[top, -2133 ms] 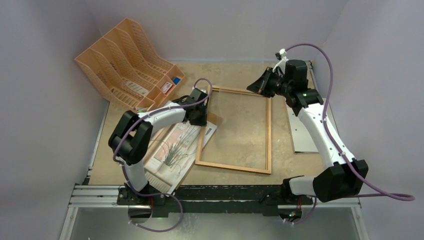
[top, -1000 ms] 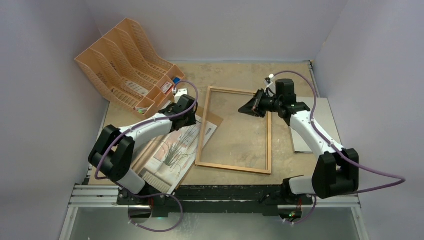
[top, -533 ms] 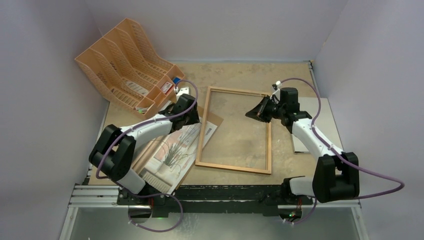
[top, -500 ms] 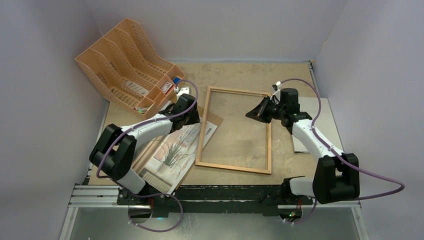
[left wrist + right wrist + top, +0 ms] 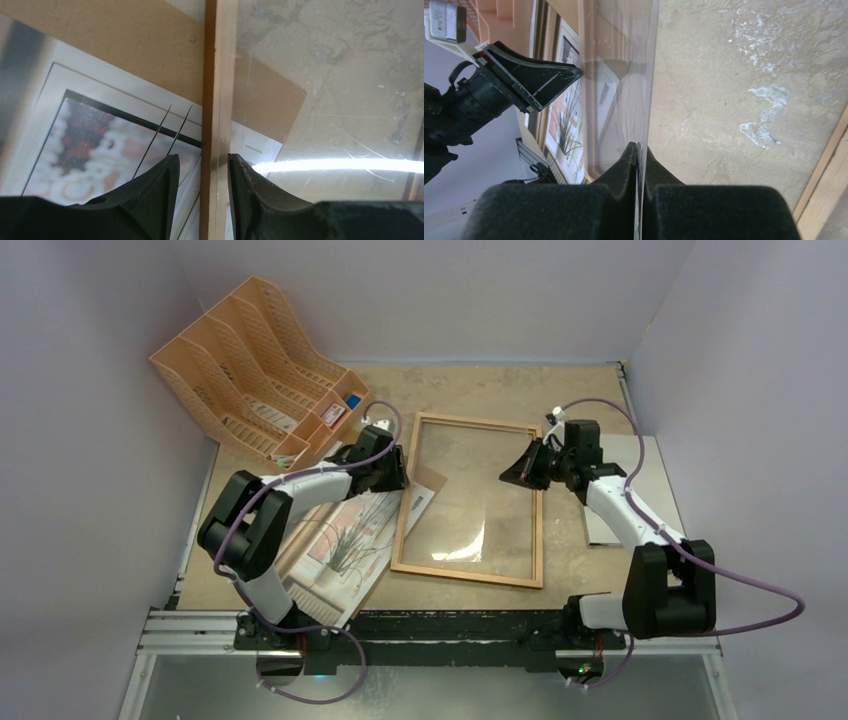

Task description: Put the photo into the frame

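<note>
My left claw [image 5: 202,167] stands parted astride the left rail of the frame [image 5: 218,75], a thin, smooth, mid-brown wooden strip. A sliver of print shows between one jaw and the wood. My right claw [image 5: 640,150] is pinched tight on the edge of a clear, glossy, scratched pane [image 5: 619,75] that reaches across the frame's opening at mid-table. The photo [image 5: 345,540] is flat paper lying face up toward the near left corner of the mottled table [image 5: 470,390]. It rests on brown fibreboard [image 5: 125,45], with one corner under the rail.

Left arm [image 5: 312,480] and right arm [image 5: 628,517] alike — slim white links, bulky black joints, looping purple cables [image 5: 799,600], left gripper [image 5: 201,159] matte black, tapered wedge-shaped fingers [image 5: 150,200].
</note>
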Controlling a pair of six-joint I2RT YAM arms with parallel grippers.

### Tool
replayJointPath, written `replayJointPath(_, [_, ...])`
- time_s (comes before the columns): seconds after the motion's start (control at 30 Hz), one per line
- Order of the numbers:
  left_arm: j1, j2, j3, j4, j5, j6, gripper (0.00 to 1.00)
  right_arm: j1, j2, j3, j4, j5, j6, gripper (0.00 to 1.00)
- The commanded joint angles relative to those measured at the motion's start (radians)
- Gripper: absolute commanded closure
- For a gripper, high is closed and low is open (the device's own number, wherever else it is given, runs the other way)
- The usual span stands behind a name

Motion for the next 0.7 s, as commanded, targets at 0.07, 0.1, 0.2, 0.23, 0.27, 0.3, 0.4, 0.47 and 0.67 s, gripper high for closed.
replayJointPath(0.07, [0.010,0.045,0.070,0.038,0.128,0.062,0.59,-0.012,0.016,0.061,-0.046,-0.007,-0.079,1.00])
replayJointPath(0.1, [0.010,0.050,0.072,0.035,0.132,0.063,0.59,-0.012,0.014,0.059,-0.043,-0.002,-0.079,1.00])
replayJointPath(0.2, [0.010,0.056,0.071,0.036,0.139,0.064,0.60,-0.015,0.011,0.054,-0.029,-0.009,-0.073,1.00])
replayJointPath(0.23, [0.011,0.058,0.071,0.036,0.142,0.064,0.60,-0.014,0.012,0.054,-0.026,-0.009,-0.071,1.00])
replayJointPath(0.27, [0.011,0.058,0.071,0.035,0.143,0.065,0.60,-0.017,0.012,0.052,-0.023,-0.010,-0.069,1.00])
replayJointPath(0.3, [0.012,0.059,0.072,0.036,0.143,0.065,0.60,-0.018,0.010,0.049,-0.018,-0.011,-0.066,1.00])
replayJointPath(0.4, [0.012,0.064,0.075,0.039,0.148,0.064,0.61,-0.021,0.002,0.037,-0.011,-0.004,-0.055,1.00])
replayJointPath(0.47, [0.012,0.075,0.081,0.042,0.167,0.070,0.61,-0.026,-0.009,0.027,-0.008,0.005,-0.042,1.00])
replayJointPath(0.67, [0.012,0.094,0.095,0.034,0.181,0.079,0.61,-0.031,-0.020,-0.014,0.037,-0.008,-0.016,1.00])
